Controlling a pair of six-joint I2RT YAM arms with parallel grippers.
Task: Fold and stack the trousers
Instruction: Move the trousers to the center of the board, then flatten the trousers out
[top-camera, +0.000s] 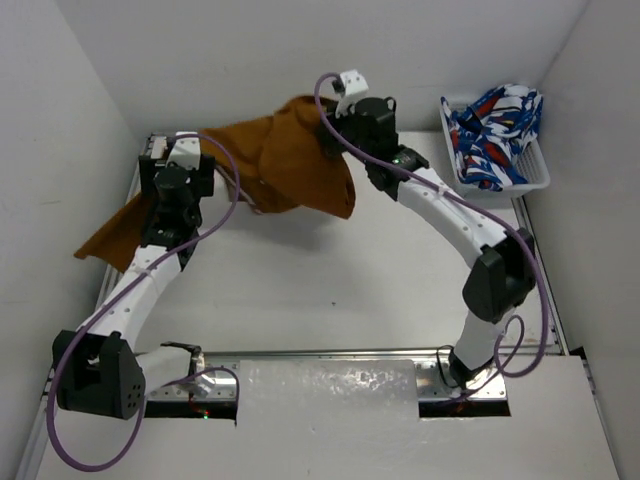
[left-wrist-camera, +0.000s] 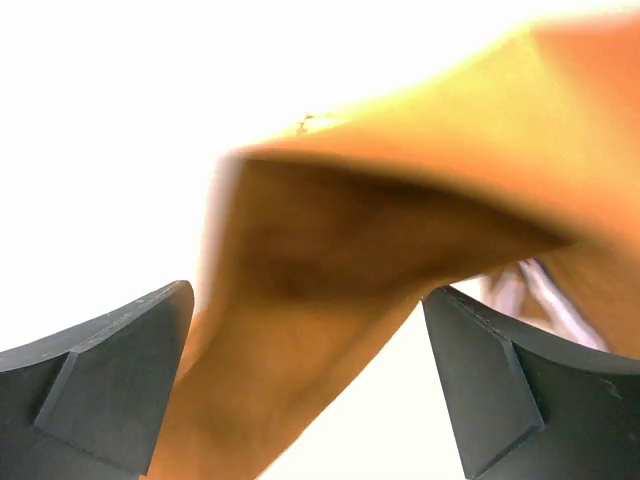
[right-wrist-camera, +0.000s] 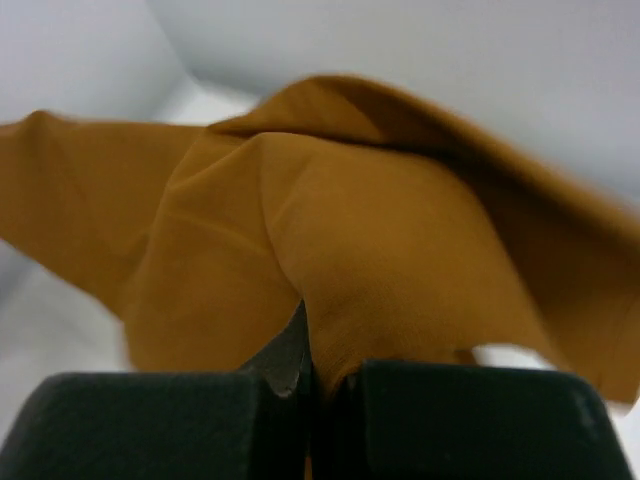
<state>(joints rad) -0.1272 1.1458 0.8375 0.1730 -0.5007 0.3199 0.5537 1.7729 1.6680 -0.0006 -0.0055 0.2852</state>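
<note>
Top external view: the trousers (top-camera: 290, 165) hang above the bench's (top-camera: 330, 290) far left, pinched in the closed right fingers (right-wrist-camera: 430, 415), apparently to spread them, while the wide left fingers (left-wrist-camera: 110, 375) straddle a fold, likely seeking a second hold.

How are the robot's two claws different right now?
The left gripper stands wide open, the trousers loose between its fingers; the right gripper is shut, pinching them. The left gripper is by the trousers' left part, the right gripper at their far right end. Both have dark fingers.
</note>
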